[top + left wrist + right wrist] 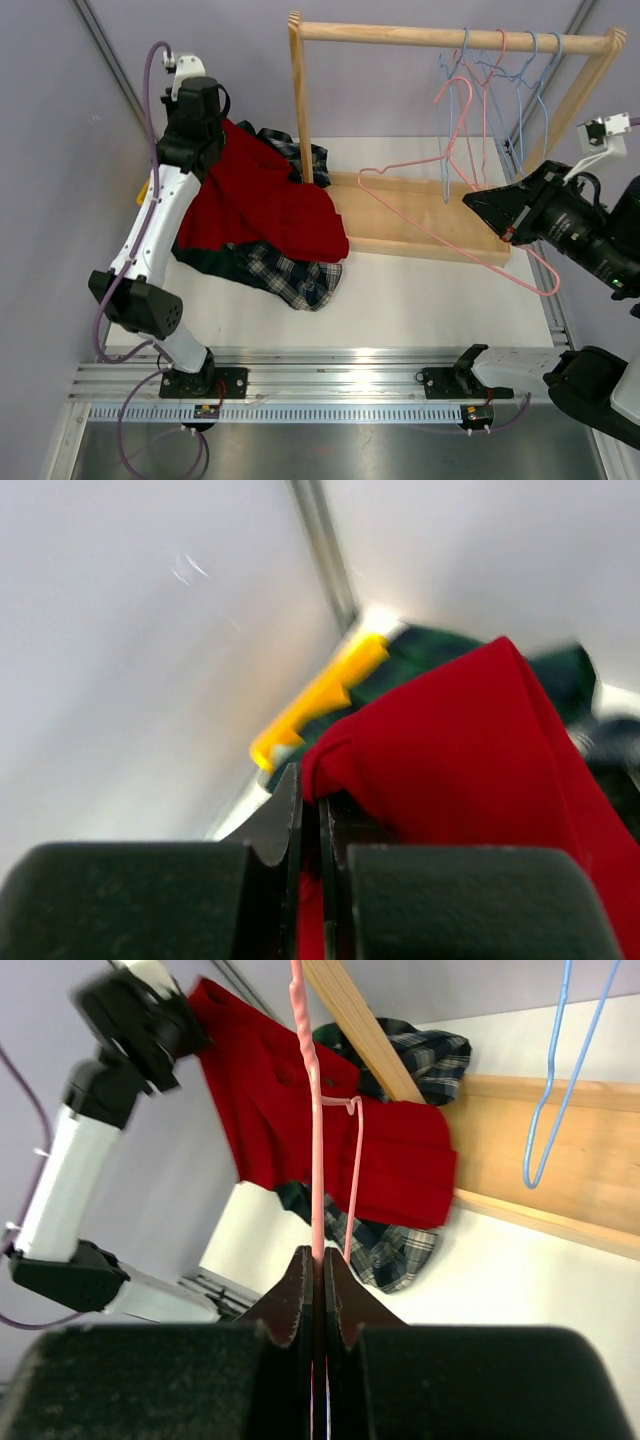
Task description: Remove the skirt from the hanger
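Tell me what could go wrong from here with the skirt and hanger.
The left gripper pinches only a fold of the red skirt; it may slip out.
The pink hanger in the right gripper is close to the rack; pulling could snag.
The skirt drapes on plaid clothes and might drag them.

**Arm hardware, both units**

Left arm (150,230): white tubular links, with black joint housings at elbow and wrist. A purple cable (148,100) runs along it and loops out below the base plate (205,383), which is black with small screws. White camera block (185,68) at the wrist.

Right arm (575,235): bulkier black housings, one white link near its base, white bracket (605,132) at the wrist.

Left hand (312,810) and right hand (318,1280): matte black blocks. Fingers (290,1305) are black and thin, toothed along the inner tip edges.
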